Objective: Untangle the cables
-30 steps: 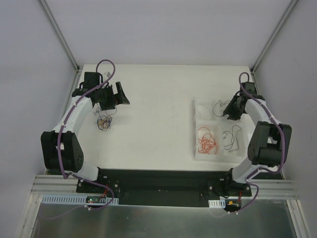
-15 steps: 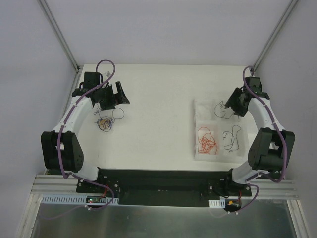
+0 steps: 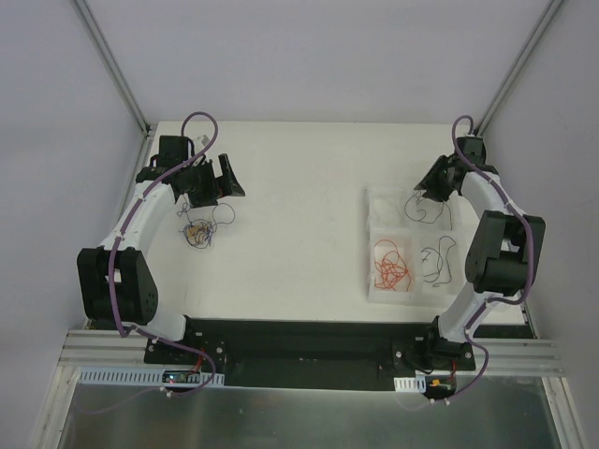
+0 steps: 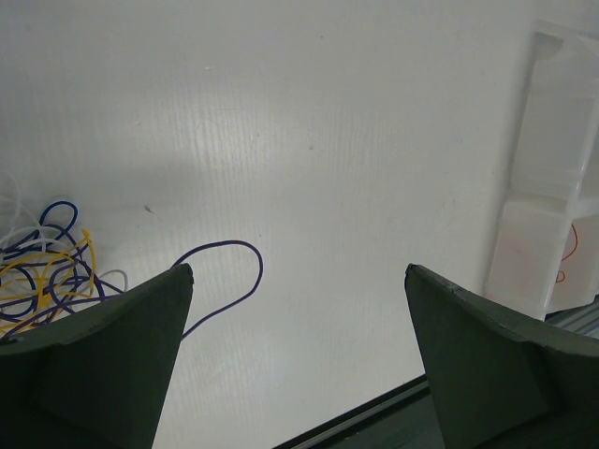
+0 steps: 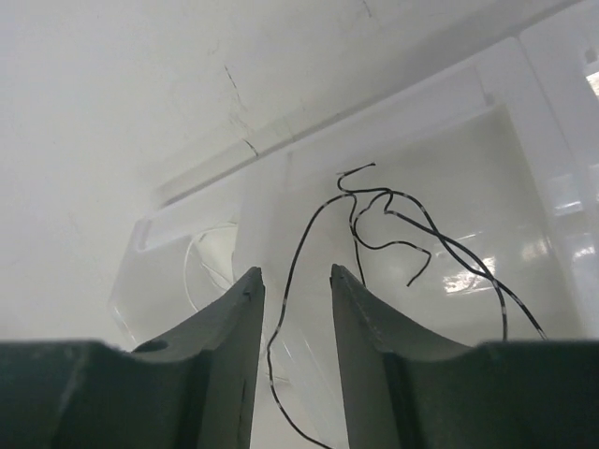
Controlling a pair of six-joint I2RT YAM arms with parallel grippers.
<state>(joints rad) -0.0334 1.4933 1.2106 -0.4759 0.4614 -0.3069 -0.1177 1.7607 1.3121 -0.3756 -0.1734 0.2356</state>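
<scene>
The sorting logic reads off the tray (image 3: pixel 416 285). Freed strands go into its compartments by colour, while the unsorted cables (image 3: pixel 197 232) sit as a knot on the tabletop (image 3: pixel 299 234), well apart from the tray on its left.

The left end effector (image 4: pixel 298 271) hangs just beyond that knot on the side toward the back wall. Its fingers are spread wide, presumably ready to take a strand. A purple loop (image 4: pixel 225 244) strays out of the knot toward the tray and looks the easiest to pick.

The right end effector (image 5: pixel 296 271) sits over the tray's far edge with only a narrow gap between its fingers. A black strand (image 5: pixel 292 267) shows through that gap. It appears to lie loose in the far-right compartment rather than pinched (my reading, since a wire this thin would need the gap gone).

By count there are two arms, one tray and one knot. Four compartments are visibly in use:
- the far-right one holds the black strand;
- the far-left one holds white strands;
- the near-left one holds a bunch of orange strands (image 3: pixel 393 265), too fine to number;
- the near-right one holds another black wire (image 3: pixel 435 262).
</scene>
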